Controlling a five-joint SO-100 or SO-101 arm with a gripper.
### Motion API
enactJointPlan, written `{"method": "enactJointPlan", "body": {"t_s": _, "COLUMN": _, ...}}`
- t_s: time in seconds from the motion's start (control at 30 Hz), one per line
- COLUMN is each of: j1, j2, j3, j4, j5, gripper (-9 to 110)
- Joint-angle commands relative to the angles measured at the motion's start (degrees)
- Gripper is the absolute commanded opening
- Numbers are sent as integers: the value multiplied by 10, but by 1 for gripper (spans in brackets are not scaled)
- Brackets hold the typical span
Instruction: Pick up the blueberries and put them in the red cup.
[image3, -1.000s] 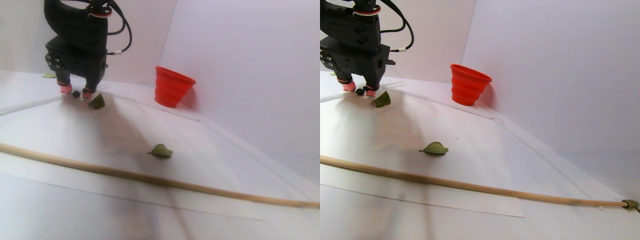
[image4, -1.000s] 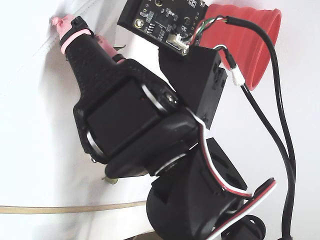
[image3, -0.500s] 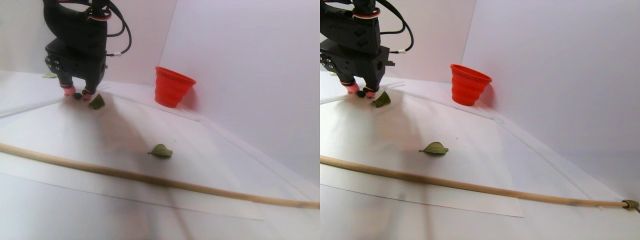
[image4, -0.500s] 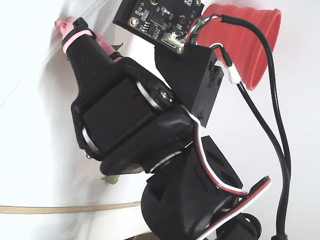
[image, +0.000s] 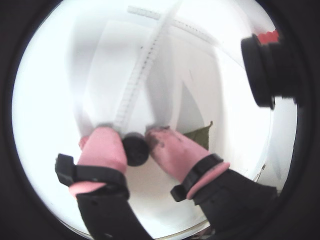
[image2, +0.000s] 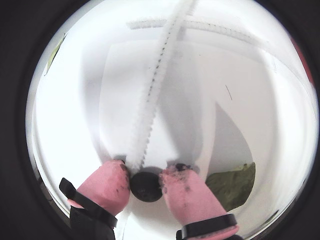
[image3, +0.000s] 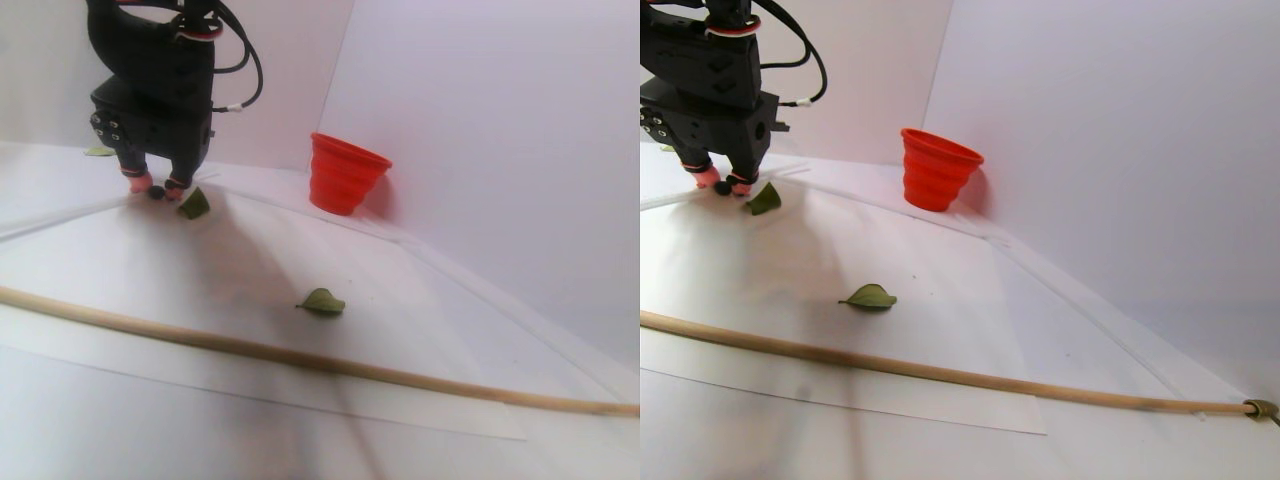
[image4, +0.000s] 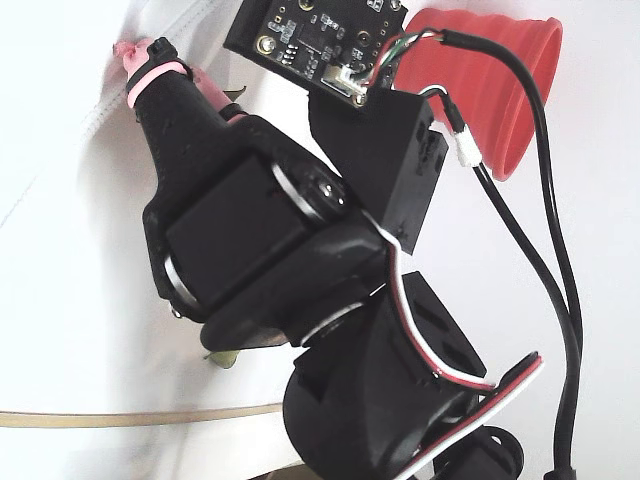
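No words or labels can be read on anything here. In the stereo pair view, going from left to right, the black arm stands at the upper left, and its gripper (image3: 157, 187) reaches down to the white table (image3: 250, 260). One blueberry (image3: 156, 192) sits on the table between the two pink fingertips (image3: 134, 183). In a wrist view the same blueberry (image2: 145, 185) touches both pink fingertips (image2: 107, 182), so the gripper is closed around it, with only the berry's width between the tips, though the berry is not lifted. Only this one berry can be seen. Just right of the gripper lies one green leaf (image3: 194, 204), very close to the right fingertip. A tiny third leaf (image3: 97, 151) lies far back at the left edge. One red cup (image3: 344, 174) stands upright farther right, near the back wall, well apart from the gripper, with bare white table between them. Lower down, near the middle, lies a second green leaf (image3: 321, 301). One long wooden stick (image3: 300, 360) runs across the front of the table, from the left edge toward the lower right. The fixed view shows the arm from above and the red cup (image4: 500, 90) at the upper right.
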Motion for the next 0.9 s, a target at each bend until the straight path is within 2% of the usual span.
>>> {"method": "enactJointPlan", "body": {"t_s": 0.0, "j1": 5, "j2": 70, "j3": 4, "j4": 8, "j5": -1, "gripper": 11}}
{"method": "enactJointPlan", "body": {"t_s": 0.87, "j1": 6, "j2": 182, "j3": 61, "j4": 59, "j5": -11, "gripper": 14}}
